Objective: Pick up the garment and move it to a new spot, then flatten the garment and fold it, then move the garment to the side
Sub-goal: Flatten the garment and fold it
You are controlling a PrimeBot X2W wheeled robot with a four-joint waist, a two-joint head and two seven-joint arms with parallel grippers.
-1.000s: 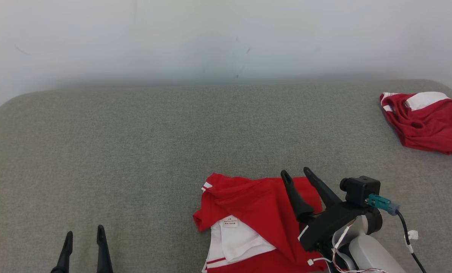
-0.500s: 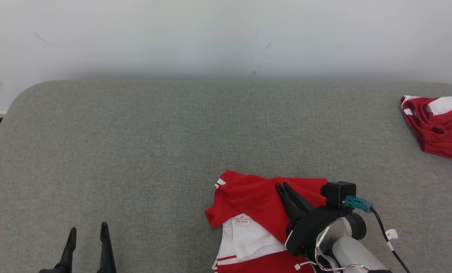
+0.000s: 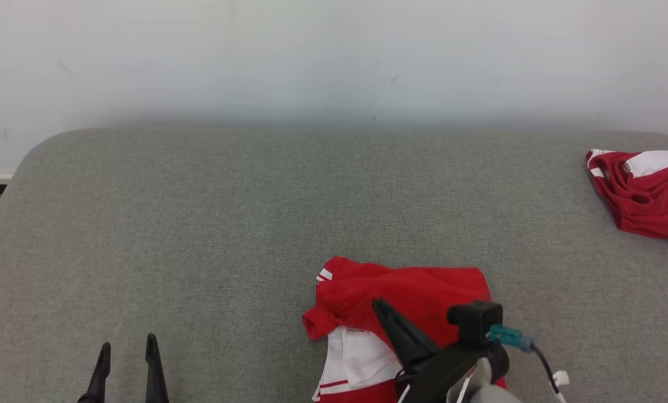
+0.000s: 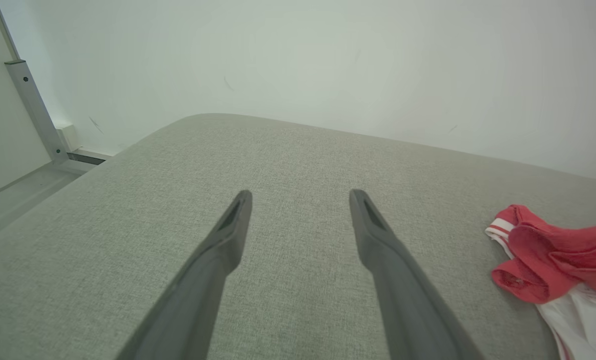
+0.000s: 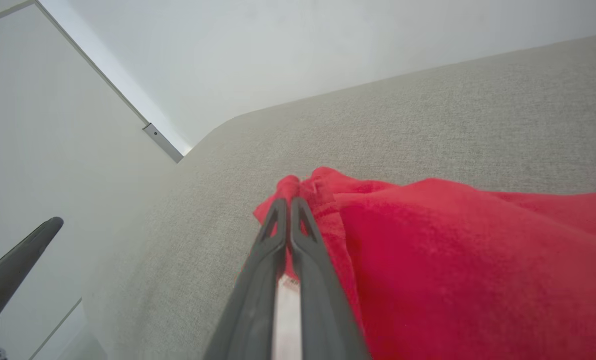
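The garment (image 3: 423, 285), a red top with white panels and stripes, lies crumpled near the front edge of the grey padded surface (image 3: 199, 224). My right gripper (image 3: 377, 304) lies low over it, jaws pressed together on a raised ridge of its red cloth. In the right wrist view the garment (image 5: 452, 250) bunches up around the shut right gripper (image 5: 289, 201). My left gripper (image 3: 126, 347) hovers open at the front left, well apart from the garment. The left wrist view has the left gripper (image 4: 300, 195) spread wide over bare fabric, the garment (image 4: 542, 250) off to its right.
A second red and white garment (image 3: 647, 196) lies bunched at the far right edge. A white wall rises behind the padded surface. The surface's rounded left corner (image 3: 26, 162) drops off to the floor. One left finger (image 5: 23, 260) shows in the right wrist view.
My right gripper has gone from open to shut and slid left and nearer over the garment. Red cloth now covers part of the white label. The head camera has shifted. The left gripper has held still.
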